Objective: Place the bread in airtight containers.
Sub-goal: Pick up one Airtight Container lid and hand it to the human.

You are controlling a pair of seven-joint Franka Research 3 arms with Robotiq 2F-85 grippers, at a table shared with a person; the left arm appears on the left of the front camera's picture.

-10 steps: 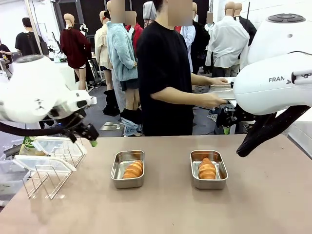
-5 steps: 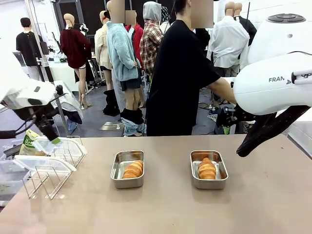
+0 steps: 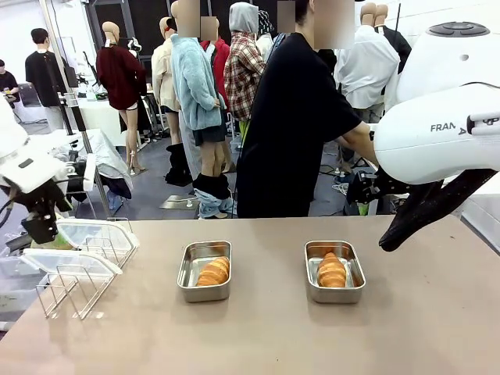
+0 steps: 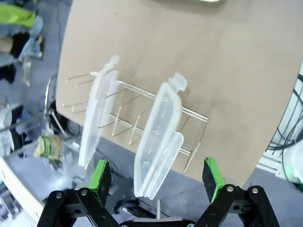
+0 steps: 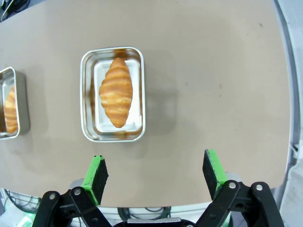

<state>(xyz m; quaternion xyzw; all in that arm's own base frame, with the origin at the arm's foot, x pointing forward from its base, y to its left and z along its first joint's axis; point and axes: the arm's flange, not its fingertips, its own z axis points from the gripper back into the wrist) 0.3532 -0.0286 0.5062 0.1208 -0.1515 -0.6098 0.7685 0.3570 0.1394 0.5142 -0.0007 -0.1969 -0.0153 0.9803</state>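
Note:
Two steel airtight containers stand side by side mid-table, the left one (image 3: 186,275) and the right one (image 3: 358,273). Each holds one golden bread roll (image 3: 214,271) (image 3: 332,270). Both tubs are uncovered. Their translucent lids (image 3: 92,233) (image 3: 66,260) rest in a wire rack (image 3: 76,291) at the table's left end. My left gripper (image 3: 39,225) hangs open just past that end; in its wrist view the gripper (image 4: 156,176) looks along the two lids (image 4: 161,137) (image 4: 97,116). My right gripper (image 5: 156,172) is open, high above the right tub (image 5: 85,94) and its roll (image 5: 116,92).
A person in black (image 3: 293,125) stands at the far side, turned sideways, one arm reaching behind my right arm (image 3: 437,133). The table's near half is bare. Beyond the left edge sit clear bins and clutter (image 3: 16,273).
My left arm has swung left and higher, from over the rack's far side to beyond the table's left end. The person has turned and shifted right. The right arm has not moved.

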